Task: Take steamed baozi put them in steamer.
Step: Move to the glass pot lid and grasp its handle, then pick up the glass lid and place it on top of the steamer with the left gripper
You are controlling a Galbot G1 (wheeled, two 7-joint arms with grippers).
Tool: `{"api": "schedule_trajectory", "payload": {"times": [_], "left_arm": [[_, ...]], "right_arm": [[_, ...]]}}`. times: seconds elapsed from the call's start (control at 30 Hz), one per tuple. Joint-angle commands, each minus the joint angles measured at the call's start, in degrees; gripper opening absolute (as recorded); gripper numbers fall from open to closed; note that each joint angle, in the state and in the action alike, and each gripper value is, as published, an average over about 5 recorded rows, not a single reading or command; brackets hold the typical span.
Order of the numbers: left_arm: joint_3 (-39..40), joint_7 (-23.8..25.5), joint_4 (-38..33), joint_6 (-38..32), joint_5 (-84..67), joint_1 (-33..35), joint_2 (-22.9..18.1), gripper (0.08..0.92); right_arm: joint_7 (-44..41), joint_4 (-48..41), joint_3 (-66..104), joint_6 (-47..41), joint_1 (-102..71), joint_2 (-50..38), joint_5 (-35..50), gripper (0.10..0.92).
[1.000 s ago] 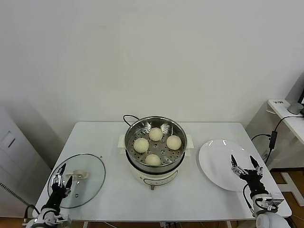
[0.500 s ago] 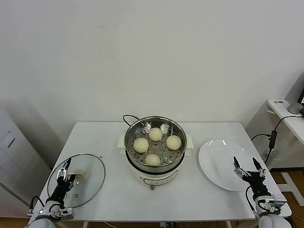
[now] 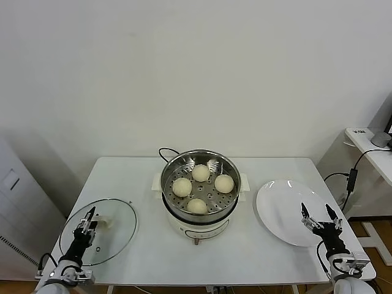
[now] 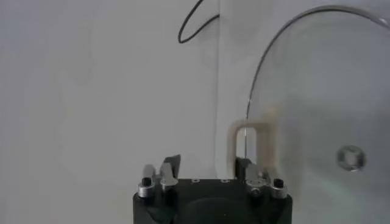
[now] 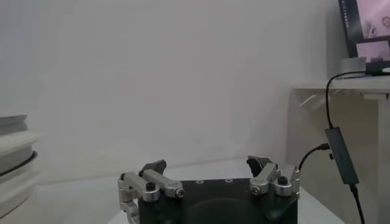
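A white table point(image 3: 141, 245) stands against a bare pale wall. All four baozi point(image 3: 203, 188) sit on the perforated tray inside the steamer point(image 3: 200, 195), and the white plate point(image 3: 288, 211) is bare. The left gripper point(image 3: 87, 228) hangs over the glass lid point(image 3: 101, 229) beside its white handle point(image 3: 104, 224); whether its fingers grip anything I cannot tell. The right gripper point(image 3: 320, 217) waits spread open at the plate's near edge. The likeliest trouble: a poor hold could let the lid slide or drop against the steamer's rim.

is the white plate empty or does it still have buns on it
Empty: the plate is bare, and all four baozi sit in the steamer.
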Motion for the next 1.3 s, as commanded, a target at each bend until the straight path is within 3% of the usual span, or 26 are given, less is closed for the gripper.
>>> {"api": "schedule_trajectory", "payload": {"times": [0.03, 0.4, 0.9, 1.3], "left_arm": [[-0.93, -0.2, -2.34, -2.67, -1.7, 0.18, 0.51, 0.403], [-1.17, 7.46, -11.56, 4.76, -9.55, -3.49, 5.19, 0.117], [8.76, 17.07, -22.22, 18.31, -11.6, -10.88, 9.29, 0.11], [25.03, 22.87, -25.85, 31.24, -0.83, -17.89, 6.45, 0.11]], "right_arm": [[-0.04, -0.09, 0.16, 0.03, -0.01, -0.02, 0.0, 0.823], [-0.59, -0.13, 0.11, -0.55, 0.02, -0.43, -0.43, 0.823], [-1.56, -0.65, -1.05, -1.69, 1.0, -2.22, -2.66, 0.823], [-2.89, -0.9, -1.42, -2.25, 1.51, -3.09, -4.04, 0.823]]}}
